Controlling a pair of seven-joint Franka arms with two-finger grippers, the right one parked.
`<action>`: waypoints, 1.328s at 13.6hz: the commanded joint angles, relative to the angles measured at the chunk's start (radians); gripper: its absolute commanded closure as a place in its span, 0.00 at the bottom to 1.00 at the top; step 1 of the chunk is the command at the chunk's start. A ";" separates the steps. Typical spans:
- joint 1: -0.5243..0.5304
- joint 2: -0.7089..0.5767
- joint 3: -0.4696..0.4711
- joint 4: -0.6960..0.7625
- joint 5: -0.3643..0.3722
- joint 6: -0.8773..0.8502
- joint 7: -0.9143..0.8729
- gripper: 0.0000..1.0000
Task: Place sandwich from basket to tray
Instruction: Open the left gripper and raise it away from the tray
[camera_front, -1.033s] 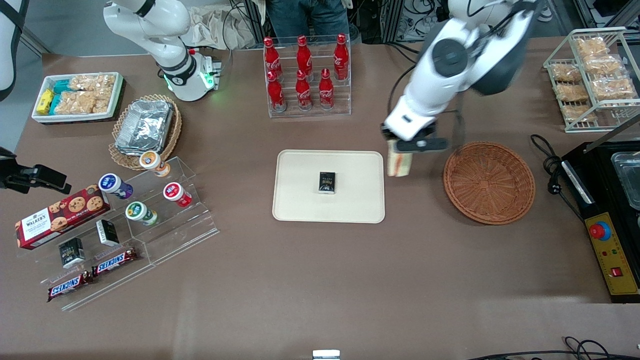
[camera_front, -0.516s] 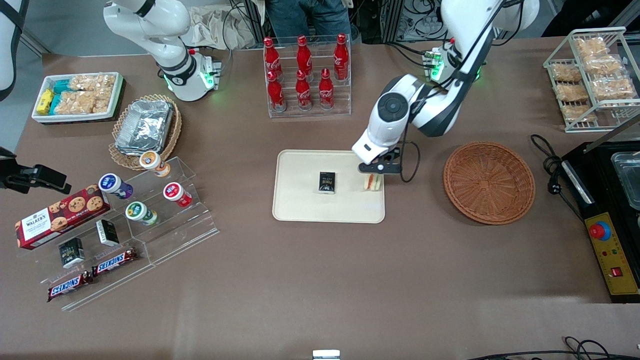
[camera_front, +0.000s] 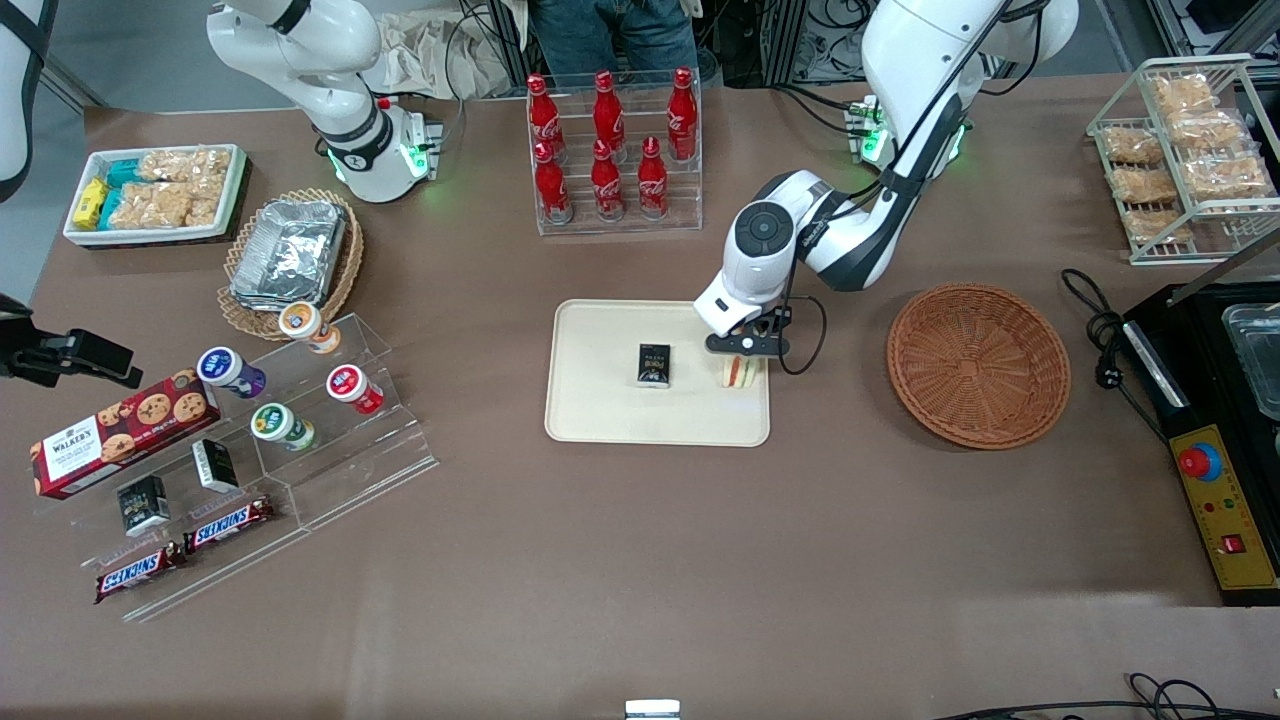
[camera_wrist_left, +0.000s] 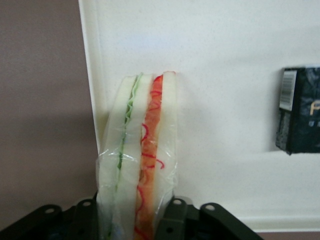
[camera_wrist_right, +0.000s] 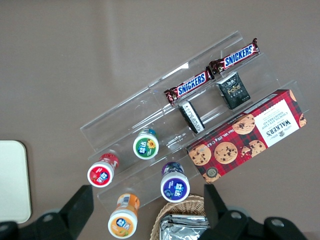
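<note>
The sandwich (camera_front: 741, 373), a plastic-wrapped wedge with white bread, green and orange-red layers, stands on edge on the cream tray (camera_front: 600, 405), close to the tray's rim nearest the basket. My left gripper (camera_front: 744, 358) is shut on the sandwich from above. In the left wrist view its black fingers (camera_wrist_left: 172, 220) press both sides of the sandwich (camera_wrist_left: 142, 150), which is over the tray (camera_wrist_left: 225, 75) just inside the rim. The reddish-brown basket (camera_front: 978, 363) sits empty beside the tray, toward the working arm's end.
A small black box (camera_front: 654, 364) lies mid-tray, also seen as the black box (camera_wrist_left: 300, 110) in the wrist view. A rack of red bottles (camera_front: 612, 150) stands farther from the camera than the tray. A black appliance (camera_front: 1215, 430) and cable sit beside the basket.
My gripper carried the sandwich from the gap between basket and tray over the tray's rim, then came lower and slightly inward, bringing the sandwich down to the tray.
</note>
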 joint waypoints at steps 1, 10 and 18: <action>-0.012 -0.018 0.007 0.066 0.029 -0.103 -0.101 0.00; 0.073 -0.206 0.013 0.522 -0.040 -0.710 -0.078 0.00; 0.372 -0.438 0.065 0.538 -0.175 -1.019 0.411 0.00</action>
